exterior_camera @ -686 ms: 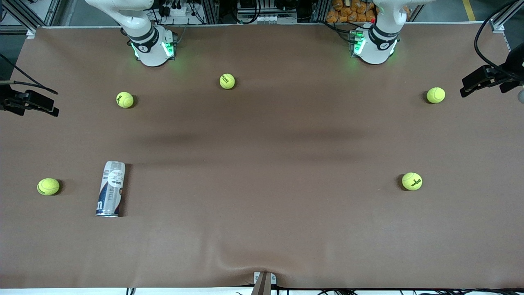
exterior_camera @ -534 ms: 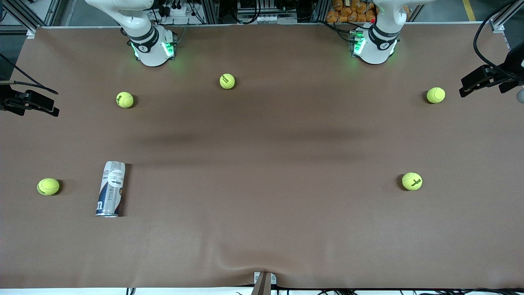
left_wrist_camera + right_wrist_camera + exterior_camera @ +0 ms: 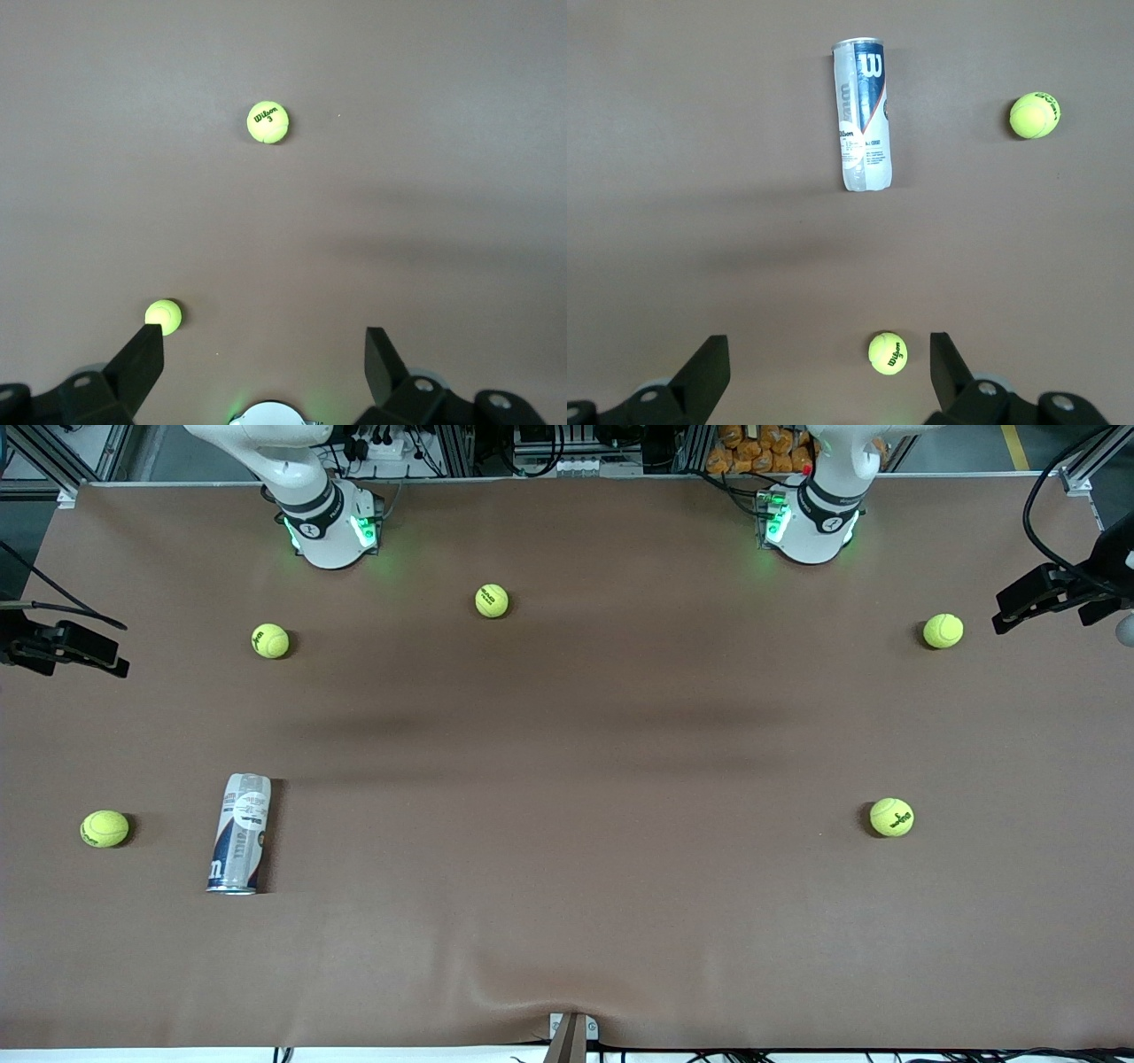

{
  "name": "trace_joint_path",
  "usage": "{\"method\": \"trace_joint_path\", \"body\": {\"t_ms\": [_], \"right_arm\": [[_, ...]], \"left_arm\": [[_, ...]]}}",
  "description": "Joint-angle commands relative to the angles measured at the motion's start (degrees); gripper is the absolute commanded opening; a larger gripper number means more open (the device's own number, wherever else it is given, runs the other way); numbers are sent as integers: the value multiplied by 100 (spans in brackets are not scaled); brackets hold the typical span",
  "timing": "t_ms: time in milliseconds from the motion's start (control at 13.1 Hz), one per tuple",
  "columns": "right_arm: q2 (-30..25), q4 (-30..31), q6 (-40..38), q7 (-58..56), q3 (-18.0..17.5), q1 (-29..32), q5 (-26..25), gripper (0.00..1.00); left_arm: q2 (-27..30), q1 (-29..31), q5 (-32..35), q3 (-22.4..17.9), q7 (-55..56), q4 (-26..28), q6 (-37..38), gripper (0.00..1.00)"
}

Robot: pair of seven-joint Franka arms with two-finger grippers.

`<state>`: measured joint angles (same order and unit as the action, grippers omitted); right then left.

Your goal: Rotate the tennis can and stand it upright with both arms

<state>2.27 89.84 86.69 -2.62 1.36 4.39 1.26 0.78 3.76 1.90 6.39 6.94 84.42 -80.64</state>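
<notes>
Brown worktop (image 3: 567,735) fills the front view, wrinkled at the middle of the edge nearest the front camera. Both arms are raised and wait; their white bases show, along the worktop edge farthest from the front camera — right arm (image 3: 310,500) and left arm (image 3: 819,505), green lights on.

Tennis can (image 3: 240,833) lies flat on its side toward the right arm's end of the worktop, in the half nearer the front camera, its long axis running roughly from the near edge to the edge by the bases, silvery rim at the end nearer the front camera. In the right wrist view the can (image 3: 862,113) shows its "W" label, nothing touching it.

Right gripper (image 3: 824,354) hangs high over the worktop in front of the right base, fingers spread wide, nothing between them. Left gripper (image 3: 261,350) hangs high over the worktop in front of the left base — fingers likewise apart, released.

Five tennis balls, all apart from the can: first ball (image 3: 104,828) beside the can toward the right arm's end edge; second ball (image 3: 270,640) near the right base; third ball (image 3: 492,600) between the bases; fourth ball (image 3: 943,631) toward the left arm's end; fifth ball (image 3: 891,817) nearer the front camera than the fourth.
</notes>
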Motion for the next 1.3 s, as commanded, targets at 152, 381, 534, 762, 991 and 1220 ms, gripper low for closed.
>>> {"method": "trace_joint_path", "body": {"t_ms": [152,381,534,762,991,1220], "right_arm": [[904,51,575,-352,-22,0,32,100],[1774,51,1392,-659,-30,-9,58,100],[2232,51,2103,-958,-30,-79,49,100],[2953,51,2974,-1432,-22,26,41,100],[3437,51,3607,-1574,-13,123,23,100],[3798,60,3943,-1548,-13,228,41,100]], "left_arm": [[45,37,29,46,-96,-14,101,100],[27,37,21,46,-96,4,101,100],[-16,37,21,46,-87,4,92,100],[-25,37,21,46,-87,22,92,100],[-25,37,21,46,-87,30,92,100],[-25,37,21,46,-87,39,92,100]]}}
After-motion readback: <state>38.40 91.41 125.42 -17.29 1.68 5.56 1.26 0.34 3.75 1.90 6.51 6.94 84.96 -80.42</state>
